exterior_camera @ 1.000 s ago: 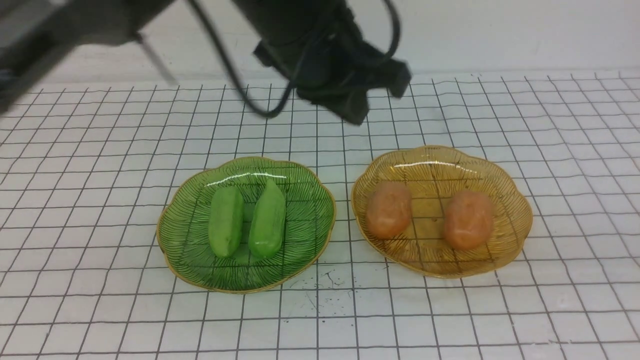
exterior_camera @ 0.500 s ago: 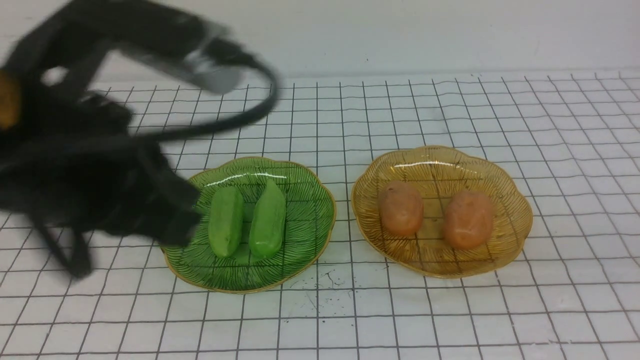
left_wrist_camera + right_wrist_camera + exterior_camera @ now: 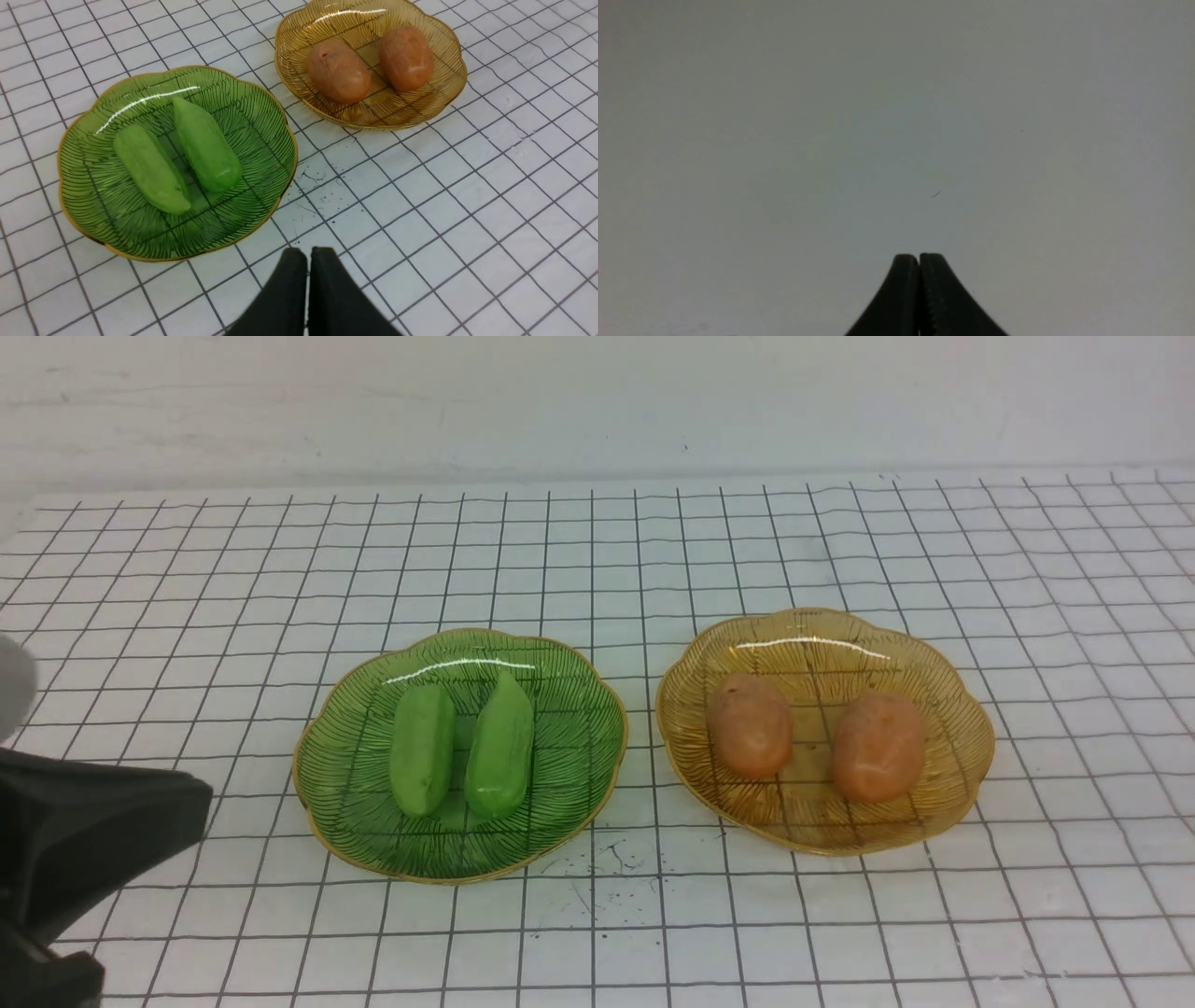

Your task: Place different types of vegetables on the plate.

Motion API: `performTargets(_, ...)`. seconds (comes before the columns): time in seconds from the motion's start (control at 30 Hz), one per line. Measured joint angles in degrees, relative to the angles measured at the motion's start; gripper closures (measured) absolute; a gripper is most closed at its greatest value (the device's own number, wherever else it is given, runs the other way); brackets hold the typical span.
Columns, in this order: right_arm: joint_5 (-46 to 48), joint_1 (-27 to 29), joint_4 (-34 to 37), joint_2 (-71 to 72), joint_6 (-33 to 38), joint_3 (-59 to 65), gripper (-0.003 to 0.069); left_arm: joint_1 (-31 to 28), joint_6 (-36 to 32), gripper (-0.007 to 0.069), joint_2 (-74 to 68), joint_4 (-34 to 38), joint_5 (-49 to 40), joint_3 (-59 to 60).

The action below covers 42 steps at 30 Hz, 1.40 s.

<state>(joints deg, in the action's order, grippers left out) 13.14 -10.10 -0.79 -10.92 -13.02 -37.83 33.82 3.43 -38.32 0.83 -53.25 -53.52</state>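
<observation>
Black left arm [image 3: 84,840] sits nearest, at the robot's side of the green plate [image 3: 560,784] and well off to its left. Half a second ago it was a blur covering that plate's left rim; now it is clear of it. The left gripper [image 3: 308,253] hangs over the gridded mat [image 3: 840,915] just on the near side of the green plate, fingers pressed together, nothing between them.

On the green plate the left cucumber [image 3: 423,749] and right cucumber [image 3: 500,747] lie side by side, almost touching, tapered ends pointing away. Same spots as earlier.

Right of the green plate, close but rims apart, is the amber plate [image 3: 966,709]. It holds the inner potato [image 3: 750,725] and the outer potato [image 3: 878,745], a gap between them. The inner potato sits a little farther from the green plate than a second ago; the outer one looks unmoved.

The right gripper [image 3: 919,257] does not show in the front view; its wrist camera faces a blank grey surface [image 3: 878,116], fingers closed flat against each other, empty.
</observation>
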Motion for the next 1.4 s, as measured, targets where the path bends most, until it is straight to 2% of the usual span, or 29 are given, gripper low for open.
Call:
performTargets(0.47,0.20,0.00,0.00,0.00,0.00,0.04,0.0674,0.00,-0.30,0.0632,0.05,-0.38,-0.37,0.61)
performTargets(0.6,0.20,0.00,0.00,0.00,0.00,0.04,0.0674,0.00,-2.45,0.0632,1.84,-1.68,4.94,4.43)
performTargets(0.77,0.20,0.00,0.00,0.00,0.00,0.04,0.0674,-1.28,-4.77,0.0632,8.16,-2.06,15.65,13.83)
performTargets(0.83,0.20,0.00,0.00,0.00,0.00,0.04,0.0674,-3.63,-5.06,0.0632,12.59,-1.99,20.23,18.76)
performTargets(0.87,0.20,0.00,0.00,0.00,0.00,0.04,0.0674,-6.63,-5.06,0.0632,16.92,-1.67,24.74,24.70)
performTargets(0.93,0.20,0.00,0.00,0.00,0.00,0.04,0.0674,-11.20,-5.23,0.0632,22.71,-0.83,28.13,31.47)
performTargets(0.97,0.20,0.00,0.00,0.00,0.00,0.04,0.0674,-12.16,-5.23,0.0632,23.91,-0.83,28.32,32.15)
performTargets(1.13,0.30,0.00,0.00,0.00,0.00,0.04,0.0674,-24.61,-5.70,0.0632,37.86,-0.15,29.57,48.20)
performTargets(1.27,0.52,0.00,0.00,0.00,0.00,0.04,0.0674,-29.26,-5.70,0.0632,38.90,-0.11,29.52,54.29)
performTargets(1.4,0.65,0.00,0.00,0.00,0.00,0.04,0.0674,-29.86,-5.70,0.0632,38.91,-0.83,30.16,54.76)
